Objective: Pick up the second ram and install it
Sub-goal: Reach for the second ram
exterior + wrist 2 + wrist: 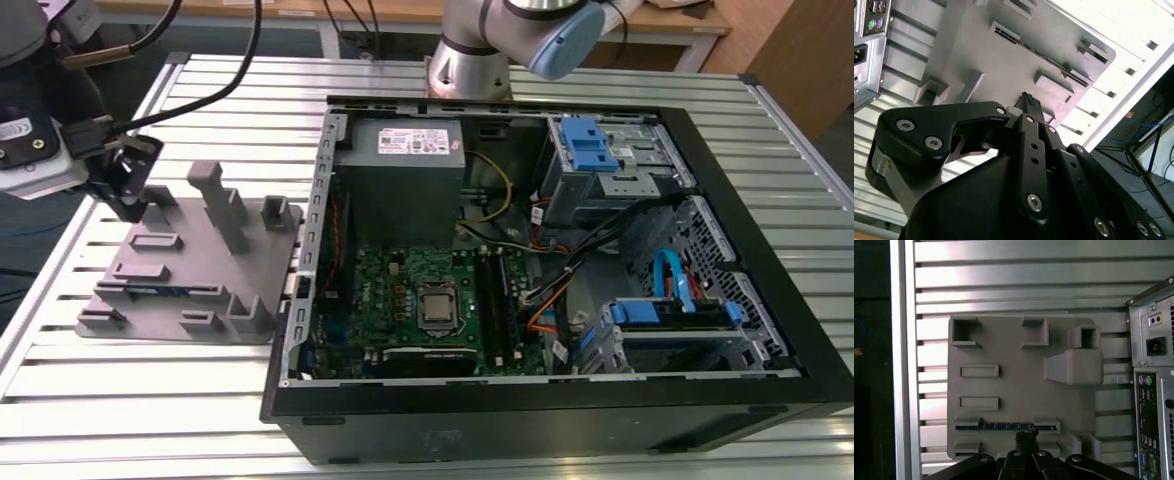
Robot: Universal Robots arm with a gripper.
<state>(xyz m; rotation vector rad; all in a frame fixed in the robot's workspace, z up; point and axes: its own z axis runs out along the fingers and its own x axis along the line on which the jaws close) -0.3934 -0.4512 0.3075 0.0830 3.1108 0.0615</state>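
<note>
1 arm (pixel 38 120) bent low, gripper (pixel 1026 434) above second ram (pixel 999 426) in fixture (pixel 1019 385)

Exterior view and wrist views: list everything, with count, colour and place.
memory stick: one, blue-green, on edge in a slot of the plate.
plate: one, grey, on the table, exterior view's left of the computer.
computer: one, black, side open, on the table.
circuit board: one, green, inside the computer.
table: one, silver, slatted.
arm: one, grey, base beyond the computer in the exterior view.
gripper: one, black, above the plate by the memory stick.
</note>
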